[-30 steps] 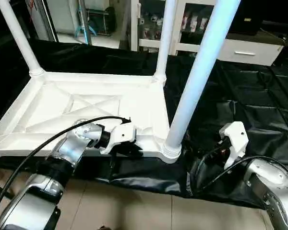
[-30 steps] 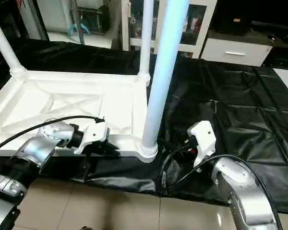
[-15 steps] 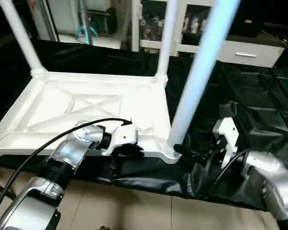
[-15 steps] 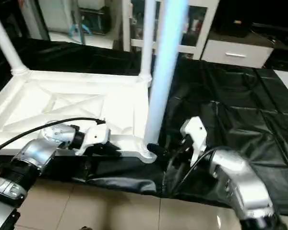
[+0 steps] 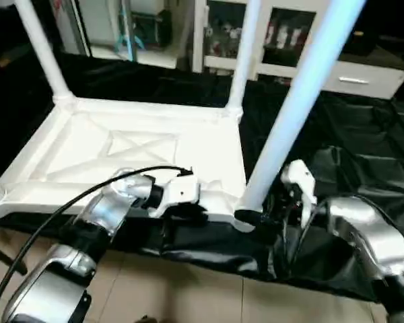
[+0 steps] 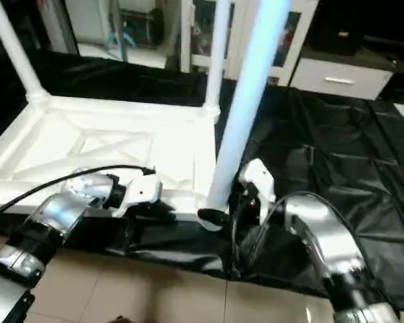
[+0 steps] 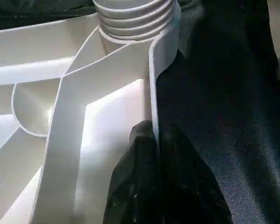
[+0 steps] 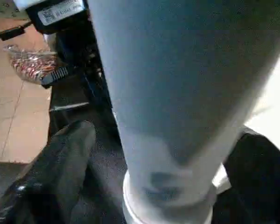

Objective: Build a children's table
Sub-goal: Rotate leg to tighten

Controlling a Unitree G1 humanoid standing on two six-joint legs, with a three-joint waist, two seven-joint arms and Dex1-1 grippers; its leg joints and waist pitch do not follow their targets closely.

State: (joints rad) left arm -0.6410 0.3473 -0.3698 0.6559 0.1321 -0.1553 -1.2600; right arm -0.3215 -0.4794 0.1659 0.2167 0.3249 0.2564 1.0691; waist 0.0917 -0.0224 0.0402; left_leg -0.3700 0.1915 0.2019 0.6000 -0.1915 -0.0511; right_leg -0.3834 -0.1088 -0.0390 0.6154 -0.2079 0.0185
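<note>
A: How was the left pincer (image 5: 188,210) set?

B: It was closed on the near rim of the tabletop (image 5: 121,151), close to the near right corner socket (image 7: 135,21). In the left wrist view, one black finger (image 7: 140,154) was seen on the inner face of the rim and the other on its outer face, so the thin wall was pinched between them.

A: And the right pincer (image 6: 223,210)?

B: It was spread wide about the foot of the near leg (image 5: 296,101). In the right wrist view, one black finger (image 8: 60,154) was recorded on one side of the leg and the second on the far side, each standing apart from the tube. No contact with the leg could be confirmed.

A: Where was the table located?

B: The tabletop was laid upside down on a black sheet (image 5: 350,141) spread over a work table, with the ribbed, X-braced underside turned upward. Three legs were seen standing upright in corner sockets: the near leg at the near right corner, a second leg (image 5: 246,54) at the far right corner, and a third leg (image 5: 44,54) at the far left corner. The ringed outside of the near leg's socket was seen in the left wrist view.

A: What was noted behind the work?

B: A white cabinet (image 5: 269,40) with glass doors was noted beyond the sheet.
</note>
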